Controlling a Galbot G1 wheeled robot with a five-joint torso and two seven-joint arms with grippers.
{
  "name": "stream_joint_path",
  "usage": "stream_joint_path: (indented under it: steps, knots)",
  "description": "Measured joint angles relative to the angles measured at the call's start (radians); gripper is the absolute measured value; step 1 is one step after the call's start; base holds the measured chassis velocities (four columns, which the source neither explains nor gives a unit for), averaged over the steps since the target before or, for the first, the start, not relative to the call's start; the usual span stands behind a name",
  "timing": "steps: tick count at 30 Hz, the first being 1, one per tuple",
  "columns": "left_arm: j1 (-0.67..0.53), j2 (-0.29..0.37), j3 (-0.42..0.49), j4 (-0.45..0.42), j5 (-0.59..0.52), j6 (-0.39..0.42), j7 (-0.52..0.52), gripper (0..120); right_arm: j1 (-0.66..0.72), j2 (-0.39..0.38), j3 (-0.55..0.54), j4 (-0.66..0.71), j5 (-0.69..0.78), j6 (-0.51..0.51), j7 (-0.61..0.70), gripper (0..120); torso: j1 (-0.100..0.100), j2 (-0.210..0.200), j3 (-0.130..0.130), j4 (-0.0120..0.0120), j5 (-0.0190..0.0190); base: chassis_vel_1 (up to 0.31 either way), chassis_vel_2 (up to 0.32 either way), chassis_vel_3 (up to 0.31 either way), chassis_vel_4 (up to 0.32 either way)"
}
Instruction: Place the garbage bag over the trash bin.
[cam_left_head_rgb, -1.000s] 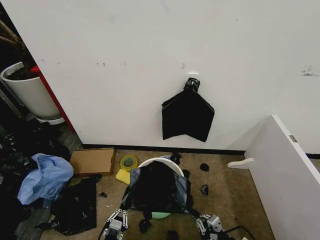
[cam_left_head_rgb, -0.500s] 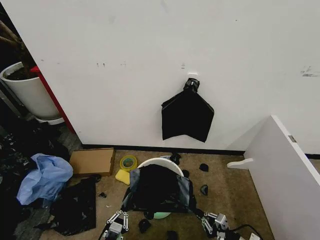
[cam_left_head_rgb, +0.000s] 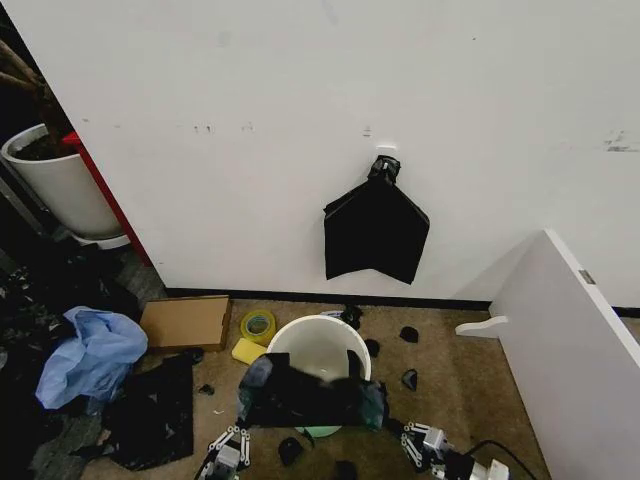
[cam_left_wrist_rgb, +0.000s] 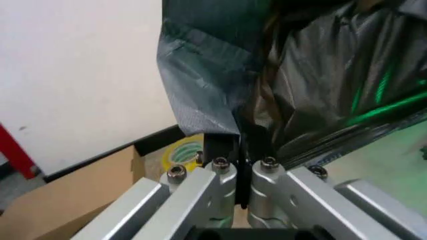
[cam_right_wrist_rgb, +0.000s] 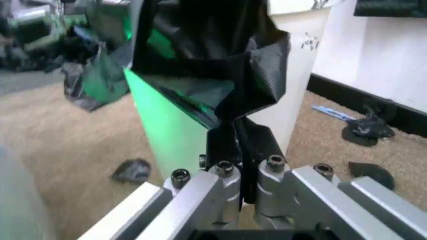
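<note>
Far left of the head view: a white planter pot (cam_left_head_rgb: 55, 185) is seen against the wall, with a blue plastic heap (cam_left_head_rgb: 90, 358) and a black scrap-plastic heap (cam_left_head_rgb: 150, 415) on the floor below it. A flat cardboard piece (cam_left_head_rgb: 185, 322) and a yellow tape roll (cam_left_head_rgb: 257, 325) are lying near the baseboard.

The left gripper (cam_left_head_rgb: 228, 452) is seen low at the picture's bottom edge, just left of the trash bin (cam_left_head_rgb: 318, 345). In the left wrist view its jaws are clamped tight on an edge of the garbage bag (cam_left_wrist_rgb: 220, 95).

The garbage bag (cam_left_head_rgb: 310, 395) is stretched between both grippers, draped across the near side of the bin over the near rim; the white far rim and most of the inside are left uncovered. The bin is standing upright on the carpet.

The right gripper (cam_left_head_rgb: 420, 445) is placed low, just right of the bin. In the right wrist view its jaws are pinched closed on the other bag edge (cam_right_wrist_rgb: 220, 65), beside the bin wall (cam_right_wrist_rgb: 293, 75).

Flat black bags (cam_left_head_rgb: 375, 232) are hung from a wall clip above. A white panel (cam_left_head_rgb: 570, 350) is leaning at far right.
</note>
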Motion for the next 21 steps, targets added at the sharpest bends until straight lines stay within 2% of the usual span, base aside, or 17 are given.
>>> stream_joint_path:
  steps: [4, 11, 14, 16, 17, 18, 21]
  knots:
    - [-0.015, -0.005, 0.0, 0.003, -0.018, 0.002, 0.0, 0, -0.001, 0.002, -0.003, 0.013, 0.007, -0.001, 0.004, 0, 0.0, 0.0, 0.0, 0.0012, -0.0003, 0.0, 0.0, 0.0, 0.0]
    - [-0.039, 0.001, 0.005, 0.01, -0.114, 0.001, 0.07, 0, -0.034, 0.001, 0.0, 0.039, -0.025, -0.003, 0.061, 0, 0.0, 0.0, 0.0, 0.0004, -0.0039, 0.0, 0.0, 0.0, 0.0]
    - [-0.033, 0.022, 0.009, -0.01, -0.197, 0.0, 0.194, 13, -0.084, -0.007, -0.007, 0.099, -0.052, -0.033, 0.168, 11, 0.0, 0.0, 0.0, 0.0006, -0.0073, 0.0, 0.0, 0.0, 0.0]
    - [-0.02, 0.044, 0.008, -0.039, -0.22, -0.001, 0.264, 21, -0.129, -0.009, -0.02, 0.165, -0.111, -0.08, 0.298, 22, 0.0, 0.0, 0.0, 0.0008, -0.0056, 0.0, 0.0, 0.0, 0.0]
    - [-0.02, 0.044, 0.008, -0.039, -0.22, -0.001, 0.264, 21, -0.129, -0.009, -0.02, 0.165, -0.111, -0.08, 0.298, 22, 0.0, 0.0, 0.0, 0.0008, -0.0056, 0.0, 0.0, 0.0, 0.0]
    - [-0.013, 0.056, 0.006, -0.056, -0.223, -0.001, 0.293, 26, -0.156, -0.01, -0.029, 0.203, -0.135, -0.108, 0.369, 25, 0.0, 0.0, 0.0, 0.0014, -0.0052, 0.0, 0.0, 0.0, 0.0]
    - [-0.006, 0.084, -0.007, -0.098, -0.223, 0.003, 0.357, 38, -0.223, -0.007, -0.051, 0.302, -0.195, -0.18, 0.517, 38, 0.0, 0.0, 0.0, 0.0003, -0.0036, 0.0, 0.0, 0.0, 0.0]
